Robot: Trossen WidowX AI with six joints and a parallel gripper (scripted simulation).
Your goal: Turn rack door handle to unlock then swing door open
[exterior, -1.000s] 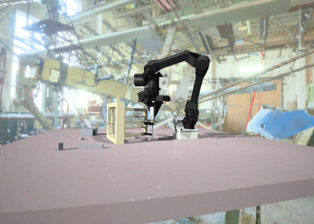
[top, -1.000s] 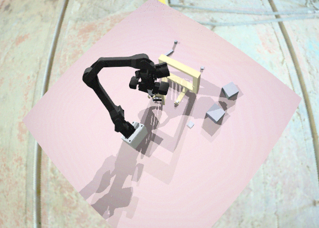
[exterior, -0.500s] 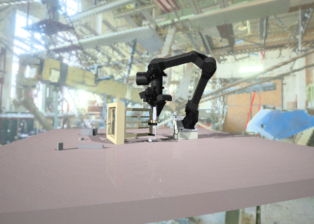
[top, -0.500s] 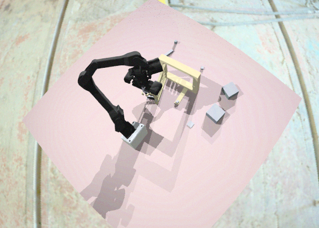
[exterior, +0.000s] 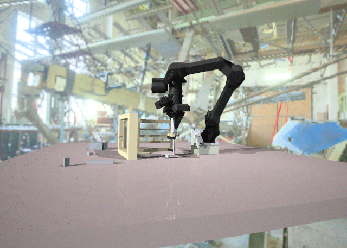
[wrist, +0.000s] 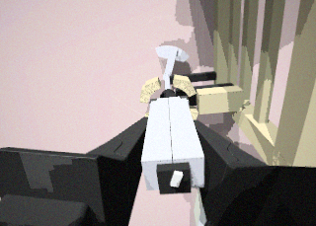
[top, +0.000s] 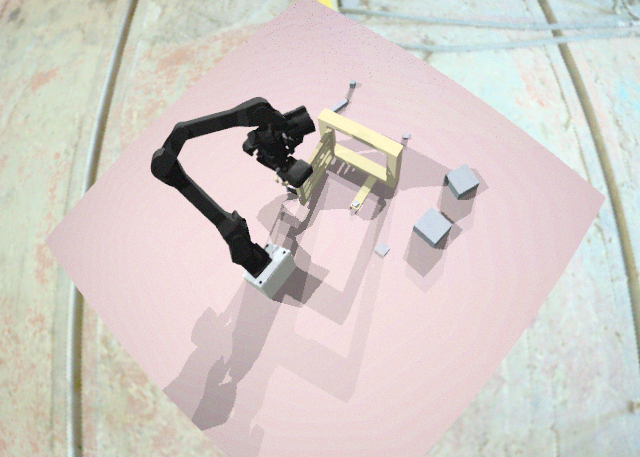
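Observation:
The cream slatted door [top: 316, 173] [wrist: 287, 103] stands swung out from the upright cream frame [top: 361, 133] [exterior: 133, 135], at roughly a right angle to it. Its pale upright handle [exterior: 172, 125] [wrist: 170, 132] is held in cream brackets at the door's free edge. My gripper [wrist: 170, 124] is shut on the handle from above, with one black finger on each side. In the top view the arm's wrist hides the fingertips and most of the handle. The handle's exact turn is hard to tell.
Two grey blocks [top: 461, 182] [top: 432, 227] stand beyond the frame's far end. Small grey pieces [top: 382, 249] [top: 405, 136] [top: 352, 83] and a grey bar [top: 339, 106] [exterior: 100, 161] lie around the frame. A cream strip [top: 366, 192] juts from the frame's latch side.

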